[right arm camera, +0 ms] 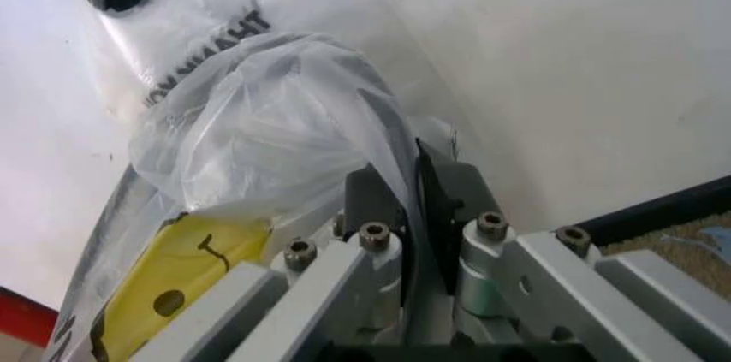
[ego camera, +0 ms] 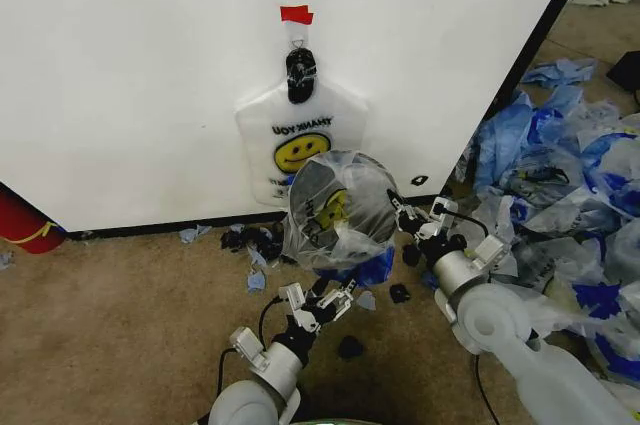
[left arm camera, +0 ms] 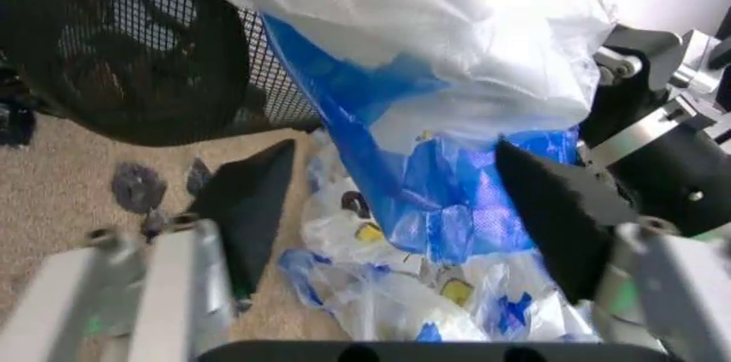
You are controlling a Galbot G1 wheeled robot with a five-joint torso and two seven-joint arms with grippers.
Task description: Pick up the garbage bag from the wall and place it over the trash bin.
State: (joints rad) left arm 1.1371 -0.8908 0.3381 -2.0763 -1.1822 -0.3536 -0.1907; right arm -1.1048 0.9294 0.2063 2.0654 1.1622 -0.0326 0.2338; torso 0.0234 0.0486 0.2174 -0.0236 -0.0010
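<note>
My right gripper (right arm camera: 409, 208) is pinched tight on the garbage bag (ego camera: 338, 207) film, holding its rim up over the trash bin (left arm camera: 137, 45). My left gripper (ego camera: 325, 303) hangs wide open just under the bag's blue bottom, gripping nothing. Another bag hangs on the wall (ego camera: 130, 75) right behind; loose plastic bags (ego camera: 570, 165) crowd my right, bare carpet (ego camera: 120, 315) left.

Two translucent white smiley-face plastic bags (ego camera: 338, 207), one black wire-mesh bin (left arm camera: 126, 45), one red cylinder (ego camera: 22, 222) at nine o'clock.
</note>
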